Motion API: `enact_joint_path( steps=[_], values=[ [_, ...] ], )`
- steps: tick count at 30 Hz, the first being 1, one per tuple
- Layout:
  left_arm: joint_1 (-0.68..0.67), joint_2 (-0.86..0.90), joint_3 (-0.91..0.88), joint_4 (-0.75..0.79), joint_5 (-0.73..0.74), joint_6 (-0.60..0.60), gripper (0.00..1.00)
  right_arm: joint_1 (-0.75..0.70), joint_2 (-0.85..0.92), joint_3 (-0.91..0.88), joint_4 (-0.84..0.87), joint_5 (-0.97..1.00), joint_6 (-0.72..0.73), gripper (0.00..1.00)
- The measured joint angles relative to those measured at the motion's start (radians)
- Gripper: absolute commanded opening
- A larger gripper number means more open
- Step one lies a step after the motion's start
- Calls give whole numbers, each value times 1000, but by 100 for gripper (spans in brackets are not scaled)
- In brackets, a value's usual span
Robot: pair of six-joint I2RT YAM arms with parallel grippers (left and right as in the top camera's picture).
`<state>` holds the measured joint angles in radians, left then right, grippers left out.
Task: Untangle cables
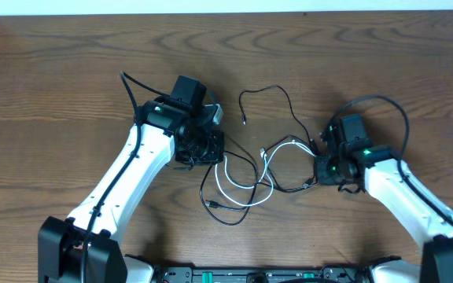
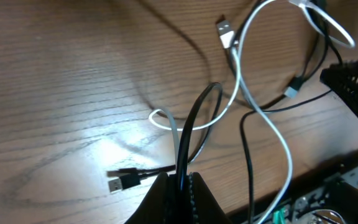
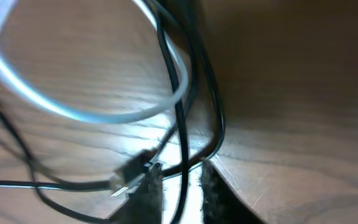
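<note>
The black cable point(image 3: 179, 134) and the white cable point(image 3: 98, 114) form one tangle at the centre of the desk point(image 1: 53, 79), between the left arm point(image 1: 132, 173) and the right arm point(image 1: 403, 189). In the overhead view the black cable extends from the tangle toward 12 o'clock as a thin open arc. The white loops occupy the 6 o'clock side. The left fingers point(image 2: 160, 202), at 9 o'clock of the tangle, are pressed together and pinch the black cable, which rises from the tips as a narrow loop. A white strand reaches the same tips; whether it is also clamped cannot be told. In the left wrist view a black plug point(image 2: 120, 182) rests on the desk at 9 o'clock of the fingertips, just beside them. A silver plug point(image 2: 224, 30) on the white cable lies toward 1 o'clock, well apart from them. The right fingers point(image 3: 219, 202), at 3 o'clock of the tangle, stand slightly spread, one on each side of a black strand that runs between them. A gap shows on both sides of that strand, so nothing is pinched there. A small plug point(image 3: 132, 171) lies just beside the right fingertips at 10 o'clock. This view is blurred, and the plug's type cannot be told.
</note>
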<state>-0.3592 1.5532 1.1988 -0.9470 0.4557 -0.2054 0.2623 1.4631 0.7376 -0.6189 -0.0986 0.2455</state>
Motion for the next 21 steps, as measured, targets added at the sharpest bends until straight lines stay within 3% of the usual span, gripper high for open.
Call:
enact_joint_path(
  steps=[3,7,12,21],
  values=[
    [-1,0,0,-25,-61,0,8,0,40,-6,-2,10,-2,1],
    [-1,0,0,-74,-187,0,8,0,63,-6,-39,106,0,1],
    [21,0,0,-119,-307,0,7,-21,66,-8,-132,344,101,1],
    [189,0,0,-141,-415,-3,7,-237,66,-8,-147,526,227,1]
  ],
)
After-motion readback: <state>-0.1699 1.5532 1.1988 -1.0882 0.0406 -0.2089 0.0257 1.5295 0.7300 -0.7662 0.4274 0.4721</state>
